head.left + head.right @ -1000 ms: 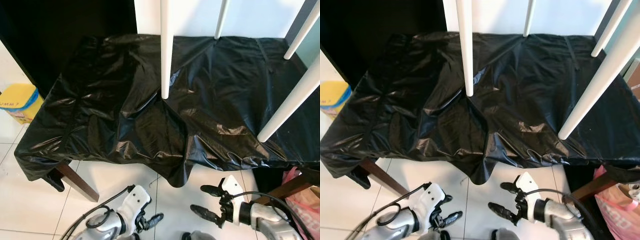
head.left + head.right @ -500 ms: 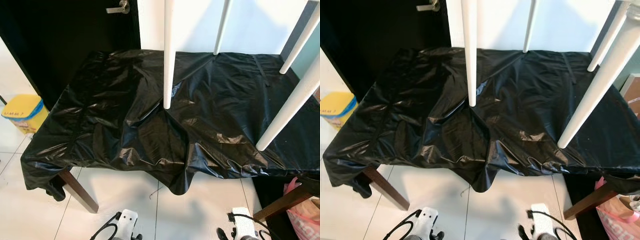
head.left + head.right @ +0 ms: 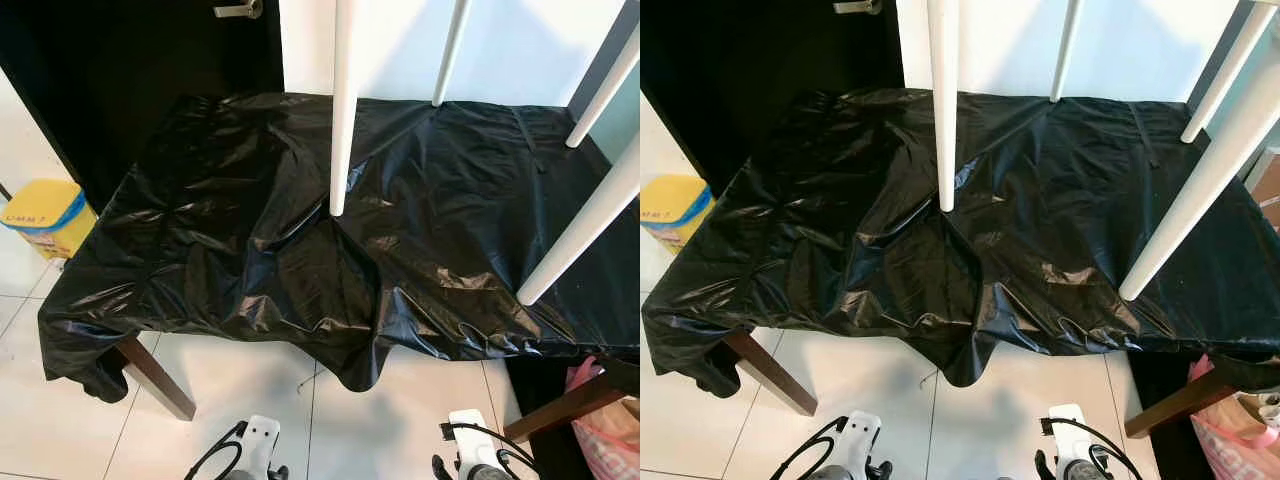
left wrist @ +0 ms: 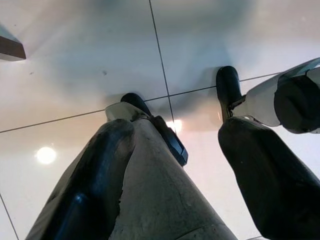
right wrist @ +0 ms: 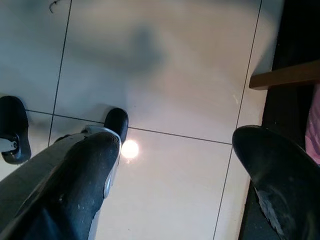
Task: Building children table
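Glossy, crinkled black plastic sheet [image 3: 250, 230]; smooth white legs [image 3: 342, 110], probably painted wood.

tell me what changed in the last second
Both arms dropped: the left gripper and right gripper now hang low over the floor tiles, jaws open, holding nothing. The camera tilted too. The white legs and black plastic sheet look unmoved.

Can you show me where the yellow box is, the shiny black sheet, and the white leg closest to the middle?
yellow box [image 3: 42, 205], left eye view, on its yellow lid.
black sheet [image 3: 230, 240], left eye view, on a crinkled fold.
white leg [image 3: 341, 120], left eye view, halfway along the leg.
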Available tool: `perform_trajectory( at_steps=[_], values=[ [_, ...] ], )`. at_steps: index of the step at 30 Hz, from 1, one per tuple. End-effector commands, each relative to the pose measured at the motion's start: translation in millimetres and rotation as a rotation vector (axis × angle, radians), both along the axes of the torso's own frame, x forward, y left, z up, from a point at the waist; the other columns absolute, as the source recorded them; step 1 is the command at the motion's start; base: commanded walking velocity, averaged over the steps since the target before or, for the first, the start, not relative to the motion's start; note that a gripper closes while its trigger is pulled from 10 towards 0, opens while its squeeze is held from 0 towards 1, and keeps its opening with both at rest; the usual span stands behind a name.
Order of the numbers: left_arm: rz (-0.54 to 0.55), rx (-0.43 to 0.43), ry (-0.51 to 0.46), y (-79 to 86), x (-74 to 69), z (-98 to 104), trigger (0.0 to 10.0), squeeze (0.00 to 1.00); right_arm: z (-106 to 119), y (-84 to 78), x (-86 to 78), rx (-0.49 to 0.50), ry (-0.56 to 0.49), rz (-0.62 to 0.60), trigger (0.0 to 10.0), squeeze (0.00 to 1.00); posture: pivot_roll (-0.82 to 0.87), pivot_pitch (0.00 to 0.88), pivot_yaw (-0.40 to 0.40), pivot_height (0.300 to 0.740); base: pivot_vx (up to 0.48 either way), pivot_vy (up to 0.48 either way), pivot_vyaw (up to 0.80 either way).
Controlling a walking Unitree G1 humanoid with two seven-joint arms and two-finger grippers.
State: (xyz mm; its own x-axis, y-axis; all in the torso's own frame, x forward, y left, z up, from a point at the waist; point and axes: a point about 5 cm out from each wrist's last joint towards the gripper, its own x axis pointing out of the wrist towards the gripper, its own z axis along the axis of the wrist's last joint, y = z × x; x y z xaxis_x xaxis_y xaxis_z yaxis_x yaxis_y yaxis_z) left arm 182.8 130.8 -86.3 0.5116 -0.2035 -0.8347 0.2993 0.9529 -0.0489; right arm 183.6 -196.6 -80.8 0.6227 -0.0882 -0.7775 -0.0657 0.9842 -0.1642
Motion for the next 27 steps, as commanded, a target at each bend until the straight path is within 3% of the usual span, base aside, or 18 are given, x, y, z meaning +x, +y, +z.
perform_trajectory(
  at_steps=[1, 2, 5, 9, 18, 22, 25, 27],
  values=[
    [0.005, 0.036, 0.022, 2.1, -4.5, -2.9, 10.0, 0.0, -2.1, 0.0, -3.7, -0.008, 0.017, 0.004, 10.0, 0.0, -0.01, 0.132, -0.03, 0.74, 0.0, 0.0, 0.0],
    [0.012, 0.04, 0.026, 1.0, -8.8, -4.8, 10.0, 0.0, -3.8, -2.4, -8.5, -0.01, 0.024, -0.001, 10.0, 0.0, 0.0, 0.273, -0.008, 0.74, 0.0, 0.0, 0.0],
    [0.021, 0.044, 0.032, -0.6, -14.6, -7.3, 10.0, 0.0, -5.9, -5.6, -14.9, -0.012, 0.033, -0.007, 10.0, 0.0, 0.0, 0.286, -0.005, 0.74, 0.0, 0.0, 0.0],
    [0.019, 0.045, 0.038, -9.8, -21.7, -9.9, 10.0, 0.0, -8.1, -11.9, -24.0, -0.009, 0.034, -0.049, 10.0, 0.0, -0.02, 0.377, 0.013, 0.74, 0.0, 0.0, 0.0],
    [0.007, 0.041, 0.047, -12.1, -29.0, -12.4, 10.0, 0.0, -10.1, -12.4, -31.2, -0.004, 0.03, -0.052, 10.0, 0.0, -0.03, 0.418, 0.026, 0.74, 0.0, 0.0, 0.0],
    [0.008, 0.04, 0.048, -11.8, -29.2, -12.6, 10.0, 0.0, -9.7, -10.7, -29.3, 0.004, 0.026, -0.056, 10.0, 0.0, -0.04, 0.35, 0.014, 0.74, 0.0, 0.0, 0.0],
    [-0.019, 0.04, 0.047, -12.1, -25.5, -11.2, 10.0, 0.0, -5.8, -5.6, -16.5, -0.009, 0.009, -0.026, 10.0, 0.0, -0.07, 0.197, 0.006, 0.74, 0.0, 0.0, 0.0],
    [-0.026, 0.043, 0.049, -11.9, -24.5, -11.0, 10.0, 0.0, -5.2, -4.3, -14.3, -0.009, 0.009, -0.02, 10.0, 0.0, -0.07, 0.161, 0.005, 0.74, 0.0, 0.0, 0.0]
  ],
)
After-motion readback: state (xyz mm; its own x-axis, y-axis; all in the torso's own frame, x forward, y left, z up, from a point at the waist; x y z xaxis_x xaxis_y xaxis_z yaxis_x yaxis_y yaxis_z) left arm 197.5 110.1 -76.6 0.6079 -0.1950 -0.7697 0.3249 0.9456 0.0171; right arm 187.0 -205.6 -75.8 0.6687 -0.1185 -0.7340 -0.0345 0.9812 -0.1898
